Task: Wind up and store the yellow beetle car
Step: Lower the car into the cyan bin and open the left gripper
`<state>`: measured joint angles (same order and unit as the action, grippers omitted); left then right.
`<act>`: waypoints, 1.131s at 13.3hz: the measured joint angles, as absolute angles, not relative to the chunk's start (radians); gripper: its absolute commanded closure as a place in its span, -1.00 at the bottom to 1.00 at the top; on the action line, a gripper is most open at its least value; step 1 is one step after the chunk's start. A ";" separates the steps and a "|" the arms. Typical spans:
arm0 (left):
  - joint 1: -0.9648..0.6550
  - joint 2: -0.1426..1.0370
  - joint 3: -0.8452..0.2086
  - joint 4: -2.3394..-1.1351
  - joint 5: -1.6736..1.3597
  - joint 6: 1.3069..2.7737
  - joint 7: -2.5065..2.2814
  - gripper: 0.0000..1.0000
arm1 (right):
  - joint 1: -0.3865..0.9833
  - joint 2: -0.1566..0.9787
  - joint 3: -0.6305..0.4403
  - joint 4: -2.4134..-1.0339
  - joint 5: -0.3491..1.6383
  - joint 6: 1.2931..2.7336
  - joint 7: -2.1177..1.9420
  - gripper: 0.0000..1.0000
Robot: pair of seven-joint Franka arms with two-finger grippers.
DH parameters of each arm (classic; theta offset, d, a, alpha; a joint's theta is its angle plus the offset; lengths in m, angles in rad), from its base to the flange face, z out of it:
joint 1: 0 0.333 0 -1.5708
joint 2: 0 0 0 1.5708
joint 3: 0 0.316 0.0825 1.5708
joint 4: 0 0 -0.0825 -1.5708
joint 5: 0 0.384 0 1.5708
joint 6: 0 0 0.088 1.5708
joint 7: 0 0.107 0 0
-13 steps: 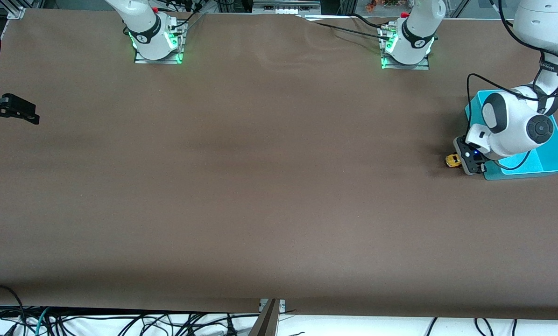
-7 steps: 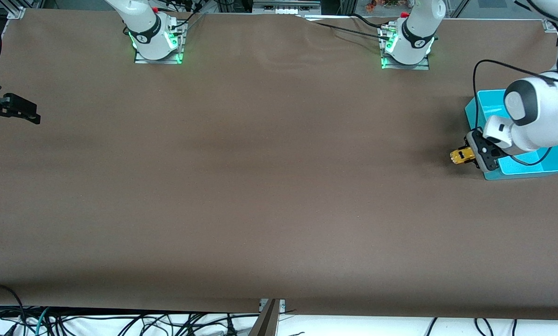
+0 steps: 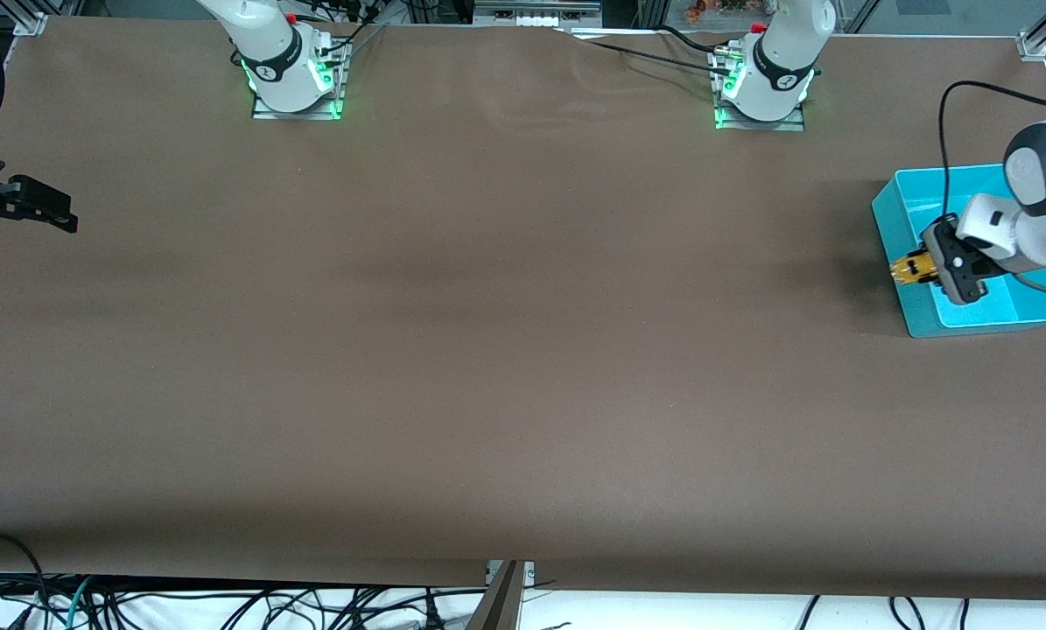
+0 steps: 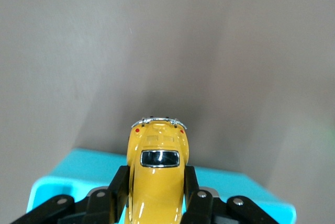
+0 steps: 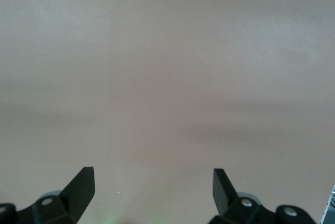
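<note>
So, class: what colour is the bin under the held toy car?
Cyan bin; clearest in the front view, beneath the yellow beetle car.

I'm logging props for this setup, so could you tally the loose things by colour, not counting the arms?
Yellow: 1, the yellow beetle car, held in the air by the left tool over the bin's edge.
Cyan: 1, the cyan bin at the left arm's end of the table.
Total: 2.
The right tool waits open, holding nothing.
</note>
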<state>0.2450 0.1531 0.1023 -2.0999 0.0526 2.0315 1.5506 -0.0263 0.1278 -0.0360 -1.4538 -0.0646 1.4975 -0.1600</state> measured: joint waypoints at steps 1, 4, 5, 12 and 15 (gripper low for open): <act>0.271 0.146 0.103 -2.100 0.060 2.022 1.597 1.00 | -0.026 0.128 -0.036 -1.454 -0.065 1.497 -0.160 -1.00; 0.354 0.149 0.105 -2.126 0.096 2.020 1.686 1.00 | -0.025 0.128 -0.036 -1.454 -0.065 1.493 -0.160 -1.00; 0.382 0.153 0.105 -2.147 0.131 2.033 1.696 1.00 | -0.025 0.128 -0.037 -1.454 -0.065 1.491 -0.160 -1.00; 0.538 0.213 0.105 -2.331 0.235 2.208 1.719 1.00 | -0.025 0.140 -0.043 -1.454 -0.064 1.490 -0.160 -1.00; 0.563 0.216 0.105 -2.360 0.258 2.218 1.720 0.78 | -0.025 0.140 -0.043 -1.454 -0.064 1.483 -0.160 -1.00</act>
